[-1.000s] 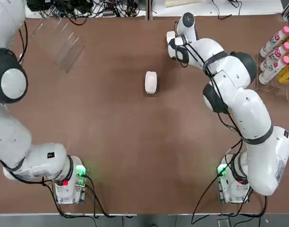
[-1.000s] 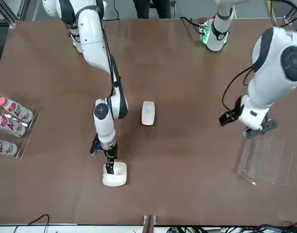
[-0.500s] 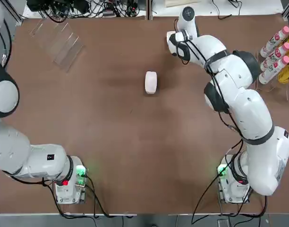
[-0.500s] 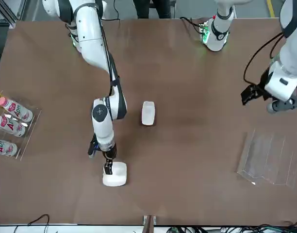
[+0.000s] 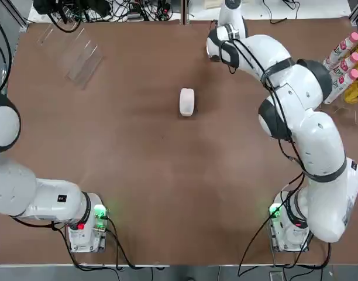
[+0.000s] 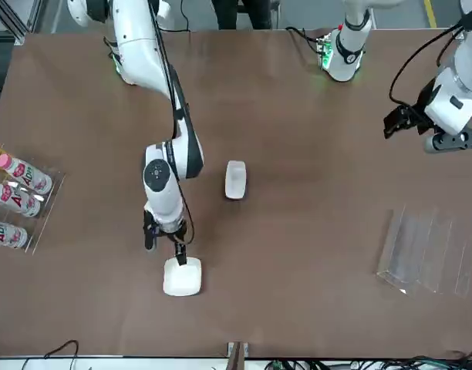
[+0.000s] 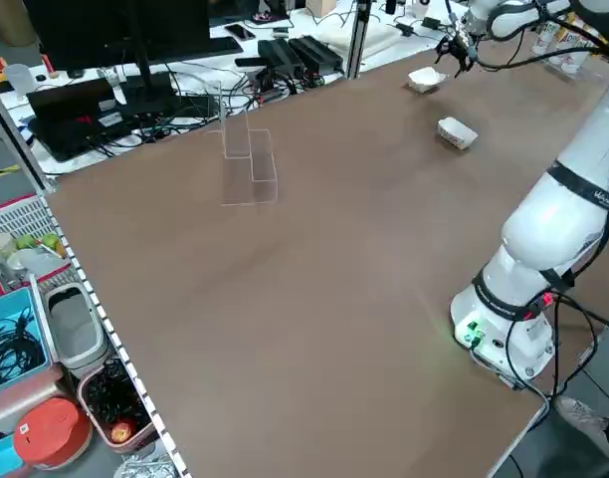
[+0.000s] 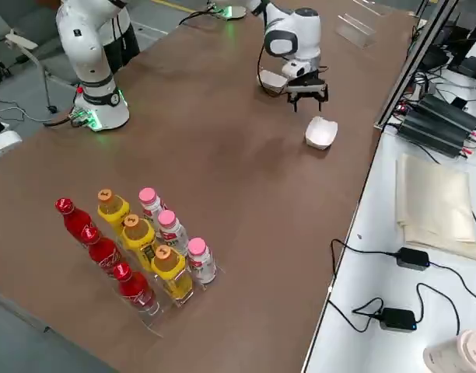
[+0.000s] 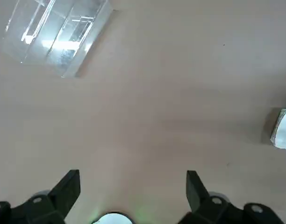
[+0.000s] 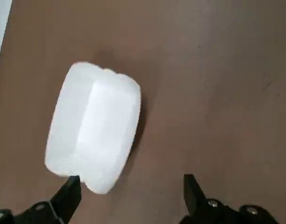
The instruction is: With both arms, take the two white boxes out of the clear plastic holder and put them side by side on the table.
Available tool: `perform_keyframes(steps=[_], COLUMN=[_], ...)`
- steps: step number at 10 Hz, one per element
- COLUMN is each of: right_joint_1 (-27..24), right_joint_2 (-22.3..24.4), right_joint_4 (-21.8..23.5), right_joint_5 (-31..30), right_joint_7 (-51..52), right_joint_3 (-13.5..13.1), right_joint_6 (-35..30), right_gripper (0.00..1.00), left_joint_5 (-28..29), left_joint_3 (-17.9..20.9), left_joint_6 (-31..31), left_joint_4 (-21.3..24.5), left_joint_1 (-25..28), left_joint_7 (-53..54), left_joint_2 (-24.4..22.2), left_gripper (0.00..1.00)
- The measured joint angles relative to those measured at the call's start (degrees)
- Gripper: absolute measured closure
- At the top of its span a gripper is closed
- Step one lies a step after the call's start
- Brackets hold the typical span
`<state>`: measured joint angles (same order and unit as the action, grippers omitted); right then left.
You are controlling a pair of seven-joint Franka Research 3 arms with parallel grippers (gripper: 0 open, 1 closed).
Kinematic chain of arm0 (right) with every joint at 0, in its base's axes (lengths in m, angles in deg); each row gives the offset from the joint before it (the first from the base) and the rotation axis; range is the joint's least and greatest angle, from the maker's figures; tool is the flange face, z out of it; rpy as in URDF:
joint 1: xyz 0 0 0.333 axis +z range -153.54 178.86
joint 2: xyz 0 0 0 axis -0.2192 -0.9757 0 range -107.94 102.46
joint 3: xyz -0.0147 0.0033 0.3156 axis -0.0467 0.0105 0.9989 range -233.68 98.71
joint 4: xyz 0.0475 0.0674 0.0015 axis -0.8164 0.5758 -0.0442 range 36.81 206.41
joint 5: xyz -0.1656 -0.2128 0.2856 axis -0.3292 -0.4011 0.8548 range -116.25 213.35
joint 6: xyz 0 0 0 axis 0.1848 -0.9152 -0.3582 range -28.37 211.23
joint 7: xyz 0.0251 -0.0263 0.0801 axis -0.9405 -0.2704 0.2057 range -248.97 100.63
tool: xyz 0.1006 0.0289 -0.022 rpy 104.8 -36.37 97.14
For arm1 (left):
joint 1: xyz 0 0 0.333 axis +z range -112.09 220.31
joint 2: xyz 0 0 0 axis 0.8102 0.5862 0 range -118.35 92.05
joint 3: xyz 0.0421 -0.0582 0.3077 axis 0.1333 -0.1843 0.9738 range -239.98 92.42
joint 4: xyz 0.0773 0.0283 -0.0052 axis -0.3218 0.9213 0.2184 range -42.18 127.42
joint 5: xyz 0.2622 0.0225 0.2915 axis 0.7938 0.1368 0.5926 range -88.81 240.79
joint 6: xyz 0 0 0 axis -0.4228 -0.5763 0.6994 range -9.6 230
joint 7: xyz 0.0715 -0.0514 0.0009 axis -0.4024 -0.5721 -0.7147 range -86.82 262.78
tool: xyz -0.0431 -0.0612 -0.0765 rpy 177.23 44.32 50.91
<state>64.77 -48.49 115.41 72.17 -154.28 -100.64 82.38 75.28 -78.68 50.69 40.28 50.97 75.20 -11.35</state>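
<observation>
Our right gripper [image 6: 166, 245] hangs just above the far edge of the bench [image 5: 138, 175], its jaws standing wide and holding nothing. Right beside its fingertips [image 10: 70, 191] lies one white box [image 6: 182, 277], flat on the bench; from the wrist camera one fingertip looks to sit at the box's edge, though we cannot be sure that it touches. The second white box [image 5: 186, 101] lies near the middle of the bench, well apart from the first and clear of both arms.

Our left gripper [image 6: 409, 123] is held up off the bench on the left side, jaws wide too and empty, as its wrist camera shows with bare bench between the fingers [image 9: 68, 186]. The clear holder [image 5: 73, 50] stands at the far left corner, well away from both boxes; we see only glinting edges in its slots.

At the right edge of the bench a clear rack [image 8: 164, 311] carries bottles with pink caps [image 8: 168, 233], alongside yellow and red ones. Cables and power bricks [image 8: 397, 318] lie on a white surface beyond the bench's far edge.
</observation>
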Motion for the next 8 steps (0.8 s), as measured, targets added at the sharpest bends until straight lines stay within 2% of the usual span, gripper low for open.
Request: perform_keyframes(steps=[2, 5, 6, 8], right_joint_1=[0.25, 2.41, 4.33, 6.69], right_joint_2=[1.12, 3.27, 3.3, 3.25], right_joint_4=[-0.05, 0.01, 0.29, 1.69], right_joint_5=[0.29, 0.48, 0.48, 0.48], right_joint_7=[18.83, 38.17, 41.34, 43.65], right_joint_3=[0.08, 1.28, 1.84, 5.17], right_joint_6=[-1.87, -8.04, -8.71, -7.56], right_gripper=[0.0, 0.0, 0.0, 0.0], left_joint_5=[-0.08, -0.12, -0.12, -0.12], left_joint_3=[0.14, 0.14, 0.14, 0.14], left_joint_6=[0.1, 0.1, 0.11, 0.32], left_joint_4=[-0.13, -0.58, -0.58, -0.58], left_joint_1=[0.15, 0.14, 0.14, 0.14], left_joint_7=[0.17, 0.17, 0.17, 0.17], left_joint_2=[0.55, 0.67, 0.93, 1.45], left_gripper=[0.0, 0.0, 0.0, 0.0])
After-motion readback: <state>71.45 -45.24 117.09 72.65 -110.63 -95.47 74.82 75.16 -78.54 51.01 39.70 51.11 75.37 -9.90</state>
